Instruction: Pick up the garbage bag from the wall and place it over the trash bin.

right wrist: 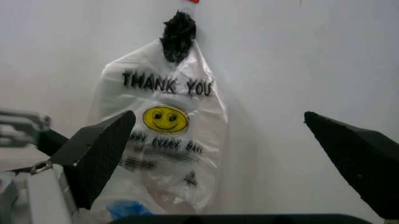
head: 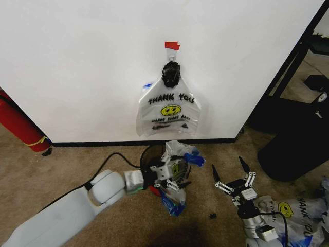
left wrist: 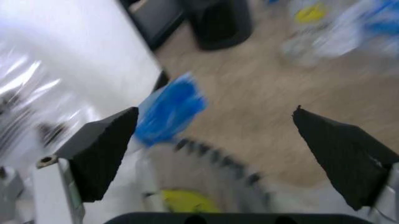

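- Garbage bag (head: pixel 169 114), a thin translucent white plastic one printed "THANK YOU" above a yellow smiley, hangs flat on the plain white wall (head: pixel 77 67), bunched at its top into a dark knot on a hook under a small red tape strip (head: pixel 171 45), presumably so a gripper can lift it straight off.
- A second identical bag (head: pixel 177 154) with blue-tinted handles is crumpled over the small black wire-mesh trash bin (head: pixel 149 154) on the carpet below (the bin's rim barely shows behind it).
- Left gripper (head: pixel 172 180) sits at that crumpled bag with its fingers spread; its wrist view shows nothing pinched between them, just blue handle and mesh beyond.
- Right gripper (head: pixel 232 177) hovers well above the floor, to the right of the bin, fingers wide apart and empty; its wrist view faces the hanging bag squarely, knot and print plain.
- More bags (head: pixel 293 213) lie near the right arm.
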You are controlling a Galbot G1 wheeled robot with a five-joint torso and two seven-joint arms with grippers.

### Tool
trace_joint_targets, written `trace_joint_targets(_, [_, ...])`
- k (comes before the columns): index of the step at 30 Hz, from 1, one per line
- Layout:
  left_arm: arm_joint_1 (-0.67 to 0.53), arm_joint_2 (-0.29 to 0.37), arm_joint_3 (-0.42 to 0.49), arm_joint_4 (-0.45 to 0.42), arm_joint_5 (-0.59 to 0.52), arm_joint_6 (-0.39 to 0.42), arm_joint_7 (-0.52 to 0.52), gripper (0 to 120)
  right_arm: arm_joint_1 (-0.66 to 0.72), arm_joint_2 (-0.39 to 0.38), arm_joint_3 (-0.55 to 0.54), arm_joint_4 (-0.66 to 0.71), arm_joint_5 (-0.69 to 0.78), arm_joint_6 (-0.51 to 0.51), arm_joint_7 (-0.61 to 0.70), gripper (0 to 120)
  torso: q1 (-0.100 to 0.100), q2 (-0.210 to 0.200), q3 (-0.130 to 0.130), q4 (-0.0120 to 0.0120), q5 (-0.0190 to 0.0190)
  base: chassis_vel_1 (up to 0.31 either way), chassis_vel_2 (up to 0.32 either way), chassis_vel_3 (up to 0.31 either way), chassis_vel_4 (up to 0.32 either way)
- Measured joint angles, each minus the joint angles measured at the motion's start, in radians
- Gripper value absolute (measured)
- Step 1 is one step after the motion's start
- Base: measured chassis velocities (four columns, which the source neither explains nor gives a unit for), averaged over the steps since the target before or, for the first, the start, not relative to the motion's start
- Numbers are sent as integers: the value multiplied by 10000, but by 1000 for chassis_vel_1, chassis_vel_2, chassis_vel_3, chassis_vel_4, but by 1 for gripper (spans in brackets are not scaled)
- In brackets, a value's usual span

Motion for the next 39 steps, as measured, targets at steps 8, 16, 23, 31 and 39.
trace_joint_targets(8, [-678,-318,559,346,170,1028,-1544,79,-192,66,-80,-33,-3,139,1,100,0,0,0,0,1,0,0,0,0])
trace_joint_targets(16, [-985,-305,830,443,579,1651,-1654,65,-270,119,-66,-81,23,191,-25,100,0,0,0,2,1,0,0,0,0])
trace_joint_targets(23, [-899,-341,802,402,805,2000,-2147,41,-269,214,-154,-45,-58,198,-50,100,0,0,0,0,1,0,0,0,0])
trace_joint_targets(31, [-406,-262,498,196,115,2525,-3211,12,-235,170,-200,-86,-136,202,-19,100,-1,0,-1,1,1,0,0,0,0])
trace_joint_targets(39, [448,-727,-365,91,-3508,2779,-5536,0,-192,-115,-679,-289,257,-517,241,100,-2,1,-1,1,1,0,0,0,0])
